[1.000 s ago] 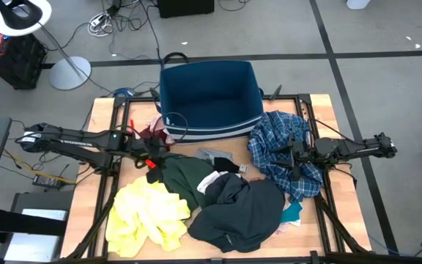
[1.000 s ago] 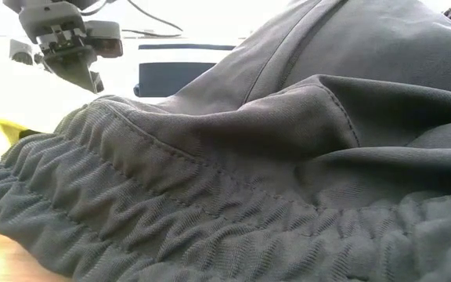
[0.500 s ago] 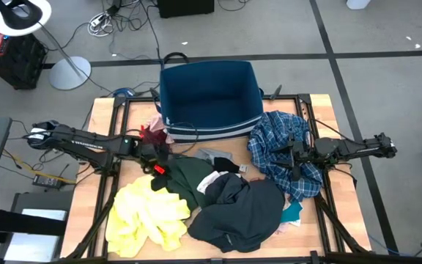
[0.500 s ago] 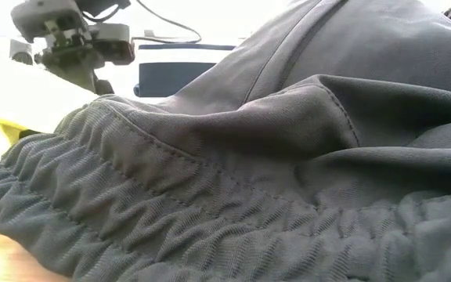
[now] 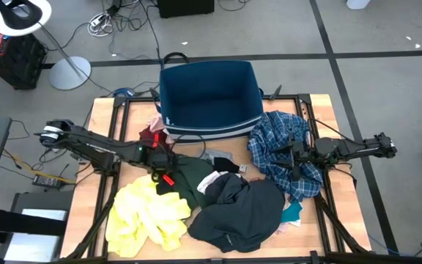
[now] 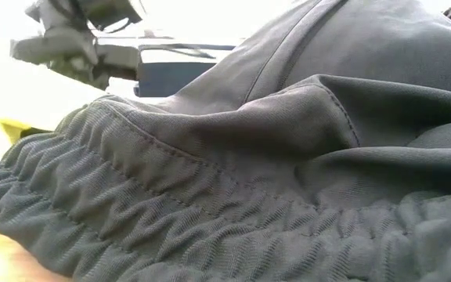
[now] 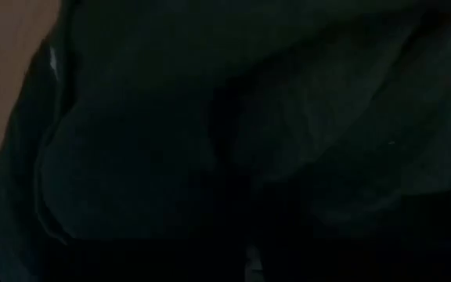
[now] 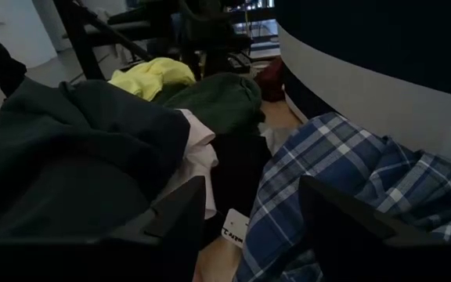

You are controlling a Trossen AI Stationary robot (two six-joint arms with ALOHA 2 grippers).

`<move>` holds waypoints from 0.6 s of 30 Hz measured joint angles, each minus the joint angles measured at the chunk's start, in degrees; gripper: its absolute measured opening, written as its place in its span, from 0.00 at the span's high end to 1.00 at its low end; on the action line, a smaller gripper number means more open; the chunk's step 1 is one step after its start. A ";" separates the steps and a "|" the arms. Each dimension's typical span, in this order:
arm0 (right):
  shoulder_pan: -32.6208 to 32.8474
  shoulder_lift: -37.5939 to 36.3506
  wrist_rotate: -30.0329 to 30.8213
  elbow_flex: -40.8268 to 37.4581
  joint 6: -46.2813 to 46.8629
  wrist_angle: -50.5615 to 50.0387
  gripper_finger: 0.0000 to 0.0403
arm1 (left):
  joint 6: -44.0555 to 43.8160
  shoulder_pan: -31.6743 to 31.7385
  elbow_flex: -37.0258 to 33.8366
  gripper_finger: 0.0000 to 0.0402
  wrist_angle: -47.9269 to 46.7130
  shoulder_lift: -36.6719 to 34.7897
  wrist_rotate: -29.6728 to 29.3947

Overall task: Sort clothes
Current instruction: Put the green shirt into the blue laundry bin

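Overhead, two arms are seen reaching in across the table, on which one navy bin stands at the far edge. The left gripper is pressed down onto the dark green garment, and its fingers are closing on the cloth, nearly together. The right gripper is laid over the blue plaid shirt, its fingers seen spread apart in its own wrist view. One yellow garment and one dark grey garment are counted at the near side; only scraps of a maroon piece, a white one and a teal one are left uncovered. In the low view, nearly everything is blocked by the dark grey garment; the left arm is blurred at the upper corner. In the left wrist view, dark folds of cloth, a strip of table and a bit of yellow are made out. In the right wrist view, the blue plaid shirt is seen between and beyond the parted fingers, with nothing clamped between them, and the bin's striped wall is cut off above.
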 joint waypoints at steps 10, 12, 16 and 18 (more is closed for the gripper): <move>-0.01 0.00 0.01 0.00 0.00 0.02 0.48 | -0.11 -1.69 23.99 1.00 -24.05 -0.07 -7.52; -0.01 0.00 -0.01 0.00 0.00 -0.01 0.48 | -0.13 -2.24 29.07 1.00 -27.96 -0.07 -10.04; 0.00 0.01 -0.01 0.00 0.00 -0.01 0.48 | -0.41 -2.62 39.18 1.00 -33.73 -0.09 -15.02; -0.01 0.00 -0.01 0.00 0.00 -0.01 0.48 | -0.42 -2.60 43.62 1.00 -35.61 -0.11 -16.86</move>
